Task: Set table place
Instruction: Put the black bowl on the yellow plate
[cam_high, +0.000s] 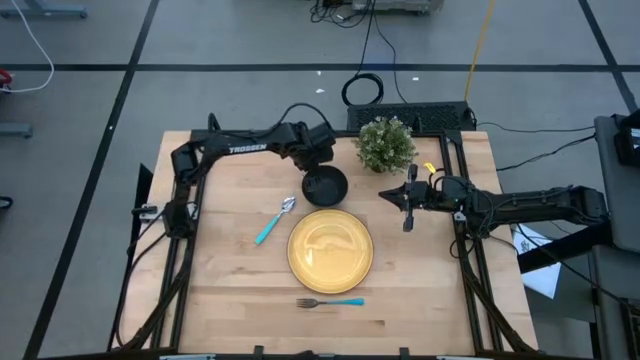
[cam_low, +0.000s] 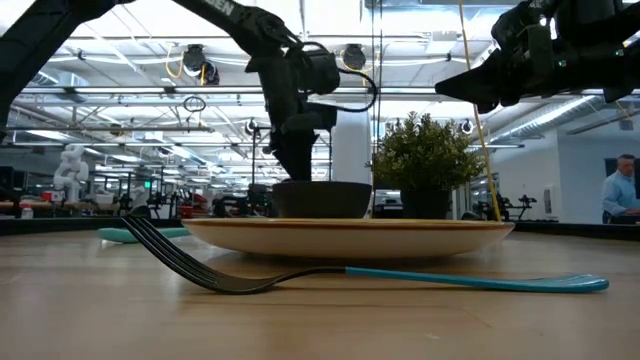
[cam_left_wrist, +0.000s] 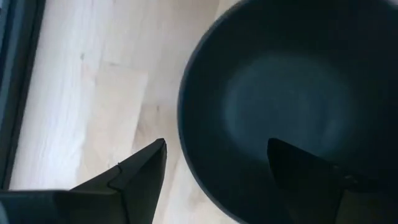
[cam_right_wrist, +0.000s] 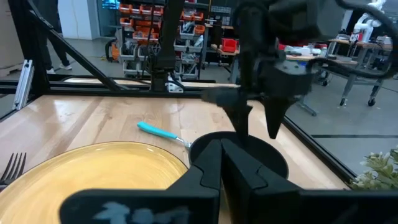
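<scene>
The table (cam_high: 230, 290) is pale wood with a black frame. On it the plate (cam_high: 330, 246) is plain yellow; the bowl (cam_high: 324, 185) just beyond the plate is matte black. Fork (cam_high: 330, 302) and spoon (cam_high: 274, 220) have silver heads and turquoise handles. The potted plant (cam_high: 385, 144) near the bowl is green.

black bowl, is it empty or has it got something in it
Empty. The left wrist view looks straight into the black bowl and shows only its bare dark inside; the open left tool straddles its rim.
</scene>
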